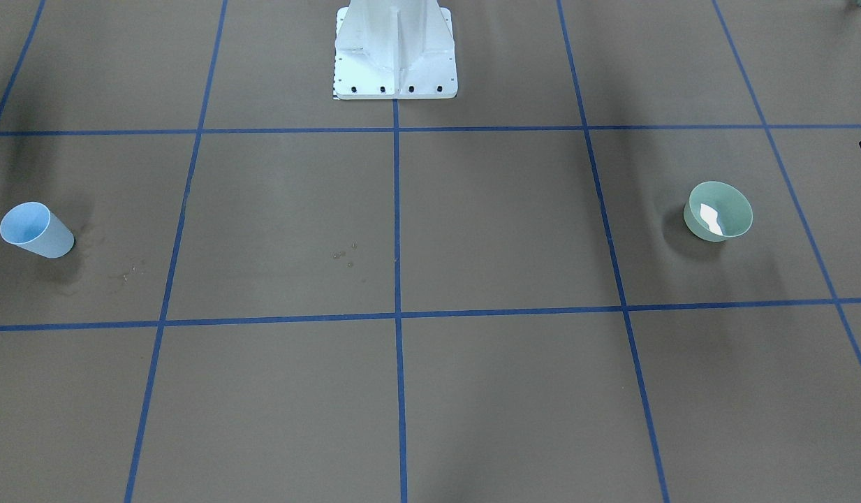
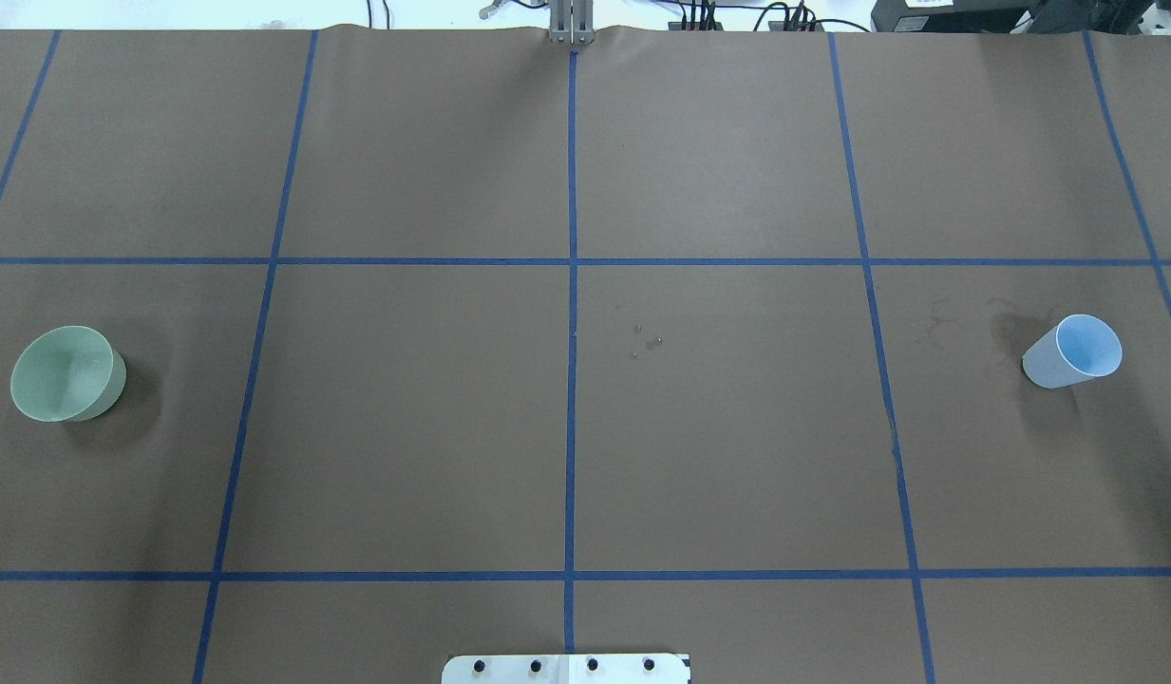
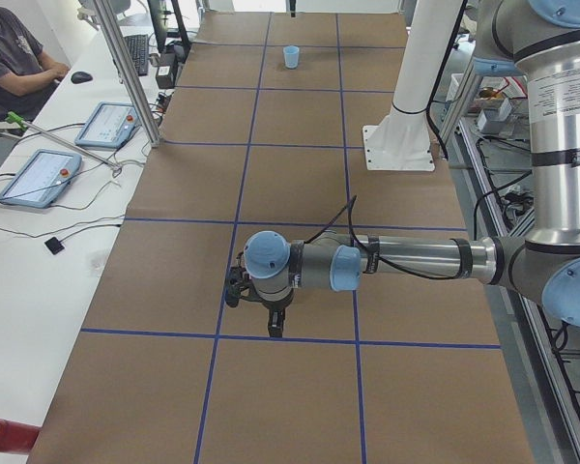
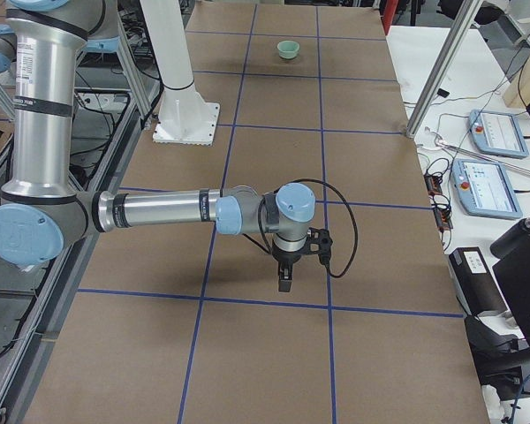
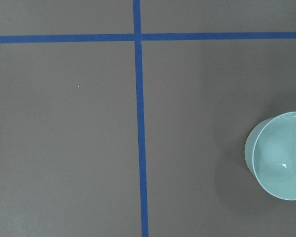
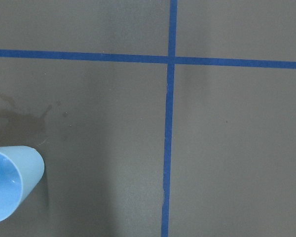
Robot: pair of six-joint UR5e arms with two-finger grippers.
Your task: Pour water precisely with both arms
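Table: brown paper cover (image 2: 414,418) with a blue tape grid; white pedestal (image 1: 395,56) at top centre of the front view.
Left end effector (image 3: 274,324): seen in the left side view, lower centre, with a fingertip at the right edge of the front view. Fingers point down over the table near a tape crossing. Cannot tell whether it is spread or clenched, but it does not touch the paper.
Right end effector (image 4: 284,279): seen in the right side view, centre, and small at the top edge of the left side view. Also points down above the table. Cannot tell its grasp width.
Left arm (image 3: 416,259): forearm level, reaching in from the right edge of its side view.
Right arm (image 4: 159,212): forearm level, reaching in from the left edge of its side view.
Water (image 2: 651,343): a few small drops on the paper just right of the centre tape line.
Damp stain (image 2: 1008,323): just beside the blue cup.
Blue cup (image 2: 1071,351): upright at the right edge of the overhead view, cut off at lower left in the right wrist view.
Green bowl (image 2: 67,373): left edge of the overhead view, cut off at the right in the left wrist view. Bright glint inside in the front view; fill level unclear.
Hidden: bowl blocked in the left side view, cup in the right side view.
Person (image 3: 14,58): seated, upper left of the left side view.
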